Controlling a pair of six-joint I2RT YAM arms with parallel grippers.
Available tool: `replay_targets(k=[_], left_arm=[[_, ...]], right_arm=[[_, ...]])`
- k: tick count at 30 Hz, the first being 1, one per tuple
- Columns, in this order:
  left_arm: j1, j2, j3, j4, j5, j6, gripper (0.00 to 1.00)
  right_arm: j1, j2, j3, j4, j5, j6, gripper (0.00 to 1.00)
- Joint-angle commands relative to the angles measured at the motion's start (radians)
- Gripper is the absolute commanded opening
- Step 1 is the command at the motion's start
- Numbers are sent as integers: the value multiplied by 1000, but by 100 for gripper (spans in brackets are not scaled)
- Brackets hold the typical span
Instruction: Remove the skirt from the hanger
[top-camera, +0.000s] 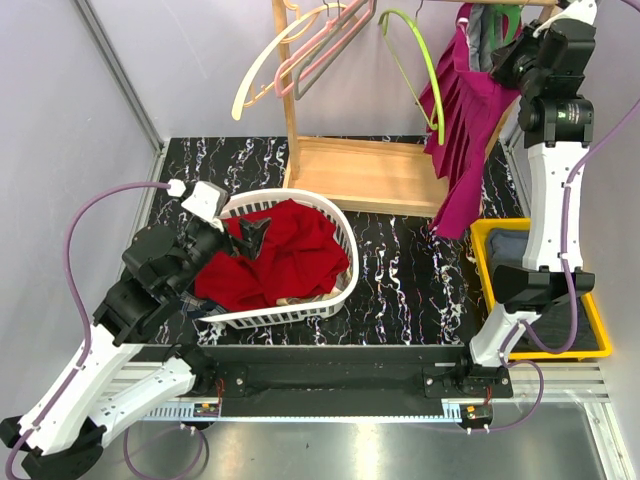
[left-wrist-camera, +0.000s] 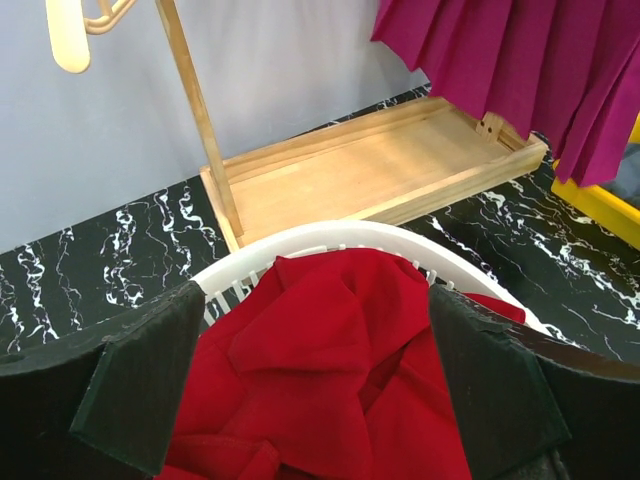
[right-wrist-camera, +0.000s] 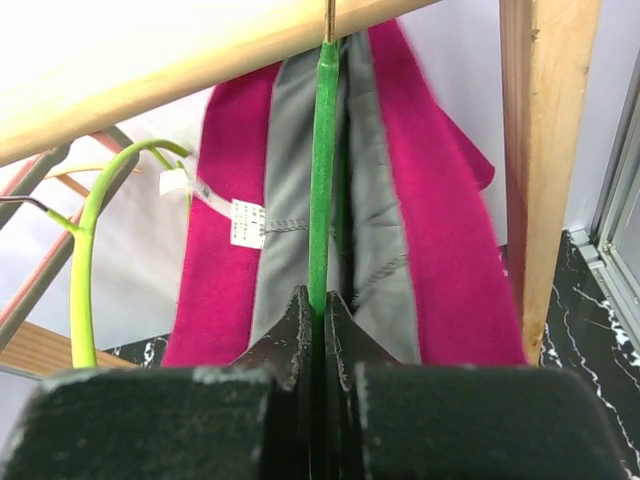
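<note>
A magenta pleated skirt (top-camera: 465, 130) with a grey waistband lining (right-wrist-camera: 380, 230) hangs on a green hanger (right-wrist-camera: 322, 170) from the wooden rail (right-wrist-camera: 200, 60) at the top right. My right gripper (right-wrist-camera: 322, 305) is up at the rail, shut on the green hanger's arm. The skirt's hem also shows in the left wrist view (left-wrist-camera: 530, 70). My left gripper (left-wrist-camera: 310, 400) is open, raised at the left, its fingers (left-wrist-camera: 140, 380) spread over red cloth (left-wrist-camera: 320, 360) in the white basket (top-camera: 330, 295).
A wooden rack base (top-camera: 365, 175) stands at the back middle. Empty cream, pink and grey hangers (top-camera: 300, 60) and a lime-green one (top-camera: 415, 60) hang on the rail. A yellow bin (top-camera: 600, 330) holding grey cloth sits at the right.
</note>
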Motion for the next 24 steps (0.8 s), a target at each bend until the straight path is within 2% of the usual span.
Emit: replay_targets(k=[1, 3, 7, 13, 19, 24], left_arm=[[11, -13, 49, 52, 26, -21, 99], [12, -15, 54, 47, 36, -27, 99], [12, -10, 72, 41, 56, -30, 99], [12, 44, 135, 50, 105, -60, 99], [6, 129, 252, 35, 212, -133, 99], [6, 211, 356, 9, 354, -246, 99]], right_arm=[[0, -96, -36, 147, -43, 30, 0], [0, -164, -132, 147, -43, 35, 0], [0, -381, -477, 170, -71, 42, 0], [16, -677, -781, 96, -173, 99, 0], [69, -937, -862, -188, -213, 113, 0], [69, -1072, -739, -453, -319, 70, 0]])
